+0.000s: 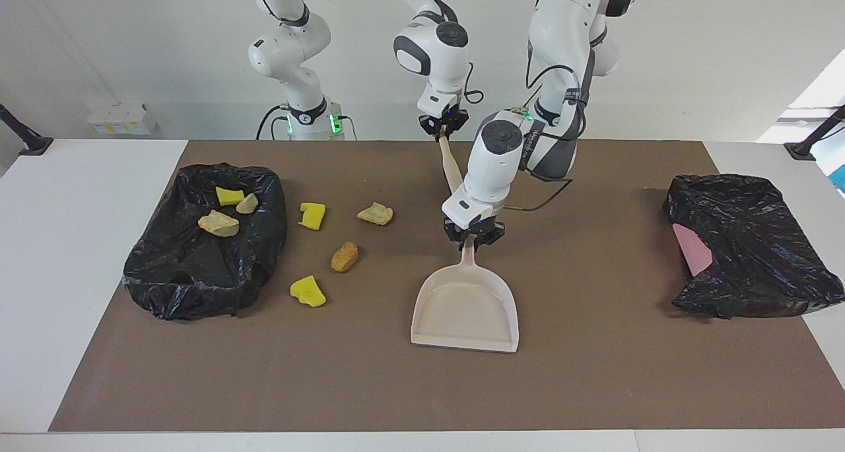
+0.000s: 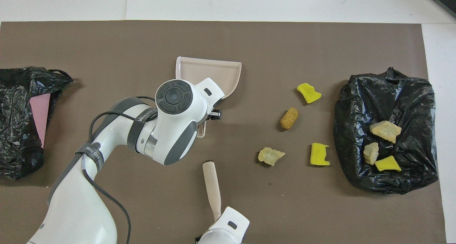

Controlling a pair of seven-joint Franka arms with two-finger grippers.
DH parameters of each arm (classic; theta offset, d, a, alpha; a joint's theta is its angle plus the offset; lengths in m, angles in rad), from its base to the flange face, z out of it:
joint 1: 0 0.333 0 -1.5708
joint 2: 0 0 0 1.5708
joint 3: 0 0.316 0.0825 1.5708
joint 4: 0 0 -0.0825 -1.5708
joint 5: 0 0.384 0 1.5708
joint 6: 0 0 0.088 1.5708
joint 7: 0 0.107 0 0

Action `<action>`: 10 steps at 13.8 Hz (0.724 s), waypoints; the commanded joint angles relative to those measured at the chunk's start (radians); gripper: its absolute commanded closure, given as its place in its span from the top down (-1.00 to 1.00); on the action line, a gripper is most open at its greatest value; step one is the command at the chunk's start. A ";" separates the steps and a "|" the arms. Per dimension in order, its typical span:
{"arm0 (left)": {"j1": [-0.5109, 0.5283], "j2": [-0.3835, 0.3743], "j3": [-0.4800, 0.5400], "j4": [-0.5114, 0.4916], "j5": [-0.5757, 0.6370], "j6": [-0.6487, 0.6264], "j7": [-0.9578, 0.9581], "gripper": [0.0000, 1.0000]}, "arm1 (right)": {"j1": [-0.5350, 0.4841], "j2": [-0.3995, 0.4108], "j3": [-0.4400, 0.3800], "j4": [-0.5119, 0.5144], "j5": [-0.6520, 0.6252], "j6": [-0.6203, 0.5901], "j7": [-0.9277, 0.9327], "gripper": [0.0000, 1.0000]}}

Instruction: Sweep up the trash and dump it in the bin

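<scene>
Over the brown mat, left gripper (image 1: pixel 473 237) pinches the dustpan (image 1: pixel 465 307) handle; right gripper (image 1: pixel 443 128) pinches the brush (image 1: pixel 451 165). Yellow and tan trash (image 1: pixel 344 256) lies scattered.

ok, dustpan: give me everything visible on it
The dustpan is pale pink, plastic by the look: a shallow tray with raised side and back walls, an open flat lip pointing away from the robots, and a slim handle toward them. It sits mid-table on the brown mat, empty. The left gripper is shut on the handle.
</scene>
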 commanded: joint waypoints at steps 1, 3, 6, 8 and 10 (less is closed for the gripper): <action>0.037 -0.064 0.011 0.008 0.014 -0.054 0.045 -1.00 | -0.067 -0.134 0.002 -0.059 0.004 -0.064 0.040 -1.00; 0.073 -0.101 0.011 0.016 0.012 -0.111 0.143 -1.00 | -0.119 -0.223 0.002 -0.117 -0.008 -0.098 0.043 -1.00; 0.138 -0.170 0.011 0.010 0.010 -0.246 0.388 -1.00 | -0.203 -0.286 0.002 -0.131 -0.108 -0.242 0.054 -1.00; 0.173 -0.211 0.011 -0.001 0.010 -0.344 0.589 -1.00 | -0.254 -0.287 0.004 -0.133 -0.155 -0.311 0.123 -1.00; 0.176 -0.236 0.014 -0.016 0.012 -0.422 0.744 -1.00 | -0.302 -0.283 0.004 -0.133 -0.224 -0.375 0.138 -1.00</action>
